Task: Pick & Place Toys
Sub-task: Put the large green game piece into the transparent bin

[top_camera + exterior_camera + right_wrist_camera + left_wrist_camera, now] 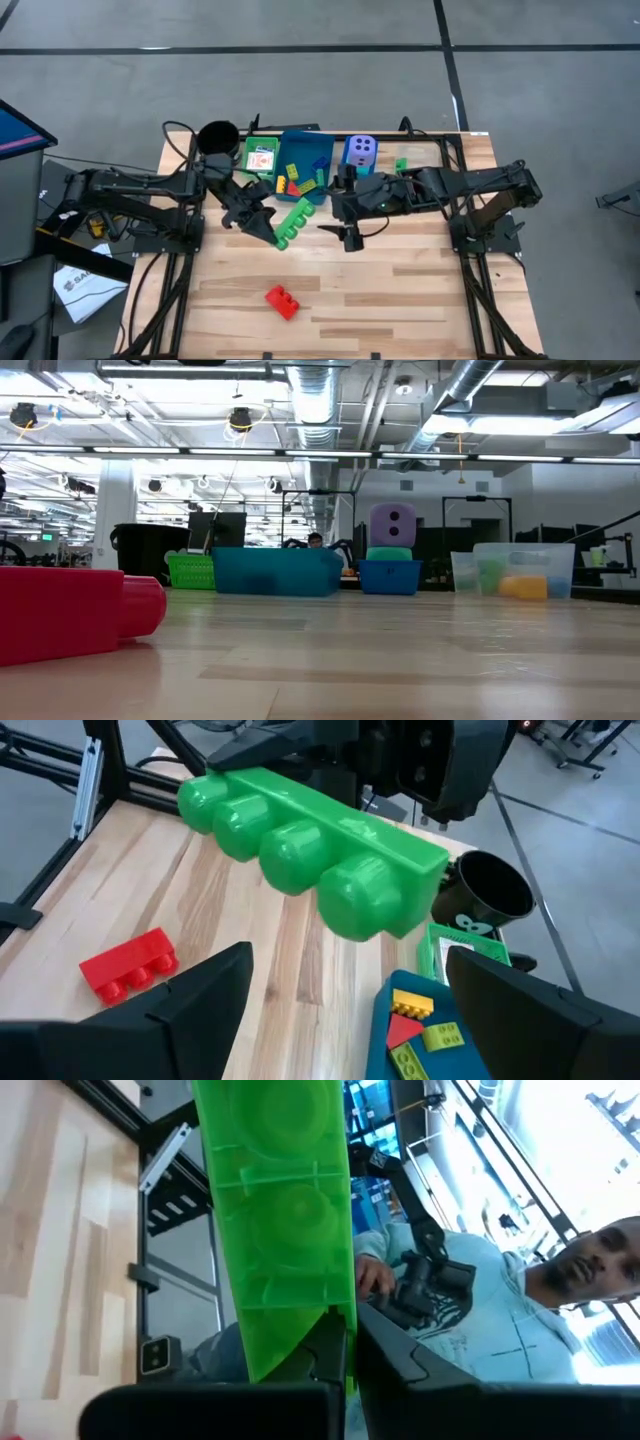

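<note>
left gripper (pixel 272 236): clamped on one end of the long green brick (pixel 294 221), holding it up off the counter (pixel 400 290), just left of centre in the top-down shot. Its own wrist cam is partly filled by the hollow underside of that brick (pixel 280 1220), pinched between the fingers (pixel 330 1350).

right gripper (pixel 350 235): fingers spread wide, nothing in them, hovering near the middle of the top-down frame, just right of the green brick. From its wrist cam the brick (pixel 310 840) hangs in the air right ahead of the open fingers (pixel 195 1000).

red brick (pixel 282 301): lying alone on the counter, lower centre-left of the top-down frame, well apart from both arms. It's the big red blob at the left edge of the low view (pixel 70 610).

blue tray (pixel 306 165): upper centre, holds a mix of small yellow, red and green bricks (pixel 295 182).

green tray (pixel 261 156): just left of the blue one, with a white card (pixel 262 158) in it.

purple dice (pixel 360 152): right of the blue tray, up near the back edge.

black cup (pixel 217 137): upper left, beside the green tray.

person (pixel 480 1320): light shirt, showing behind the brick in the left wrist cam.
</note>
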Action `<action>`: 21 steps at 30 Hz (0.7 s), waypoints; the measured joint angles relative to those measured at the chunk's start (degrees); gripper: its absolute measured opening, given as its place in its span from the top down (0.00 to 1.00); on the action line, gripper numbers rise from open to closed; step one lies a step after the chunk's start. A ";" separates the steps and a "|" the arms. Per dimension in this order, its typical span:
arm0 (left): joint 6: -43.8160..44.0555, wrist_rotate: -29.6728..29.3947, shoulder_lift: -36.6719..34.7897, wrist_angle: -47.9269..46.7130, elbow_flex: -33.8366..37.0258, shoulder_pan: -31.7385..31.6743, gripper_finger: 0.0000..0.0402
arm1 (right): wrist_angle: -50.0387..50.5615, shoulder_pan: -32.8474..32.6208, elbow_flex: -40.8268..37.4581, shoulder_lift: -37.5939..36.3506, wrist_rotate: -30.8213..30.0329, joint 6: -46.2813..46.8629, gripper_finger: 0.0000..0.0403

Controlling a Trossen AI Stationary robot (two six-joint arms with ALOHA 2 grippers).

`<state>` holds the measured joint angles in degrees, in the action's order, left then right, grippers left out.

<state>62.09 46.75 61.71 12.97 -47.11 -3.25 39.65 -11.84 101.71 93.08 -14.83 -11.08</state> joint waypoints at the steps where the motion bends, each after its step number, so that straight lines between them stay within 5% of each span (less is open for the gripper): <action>1: 0.24 0.25 0.01 -0.03 0.00 0.00 1.00 | -0.06 0.00 0.00 0.01 0.00 0.09 0.18; 17: 6.37 4.33 6.49 12.56 -0.02 0.00 1.00 | -2.83 -0.08 0.00 0.02 0.21 4.16 0.18; 21: 6.39 5.77 6.73 13.01 -0.02 0.00 0.99 | -2.86 -0.02 0.00 0.02 5.09 8.45 0.18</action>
<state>68.48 52.52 68.45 25.98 -47.13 -3.25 36.79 -11.85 101.71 93.10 -9.74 -2.63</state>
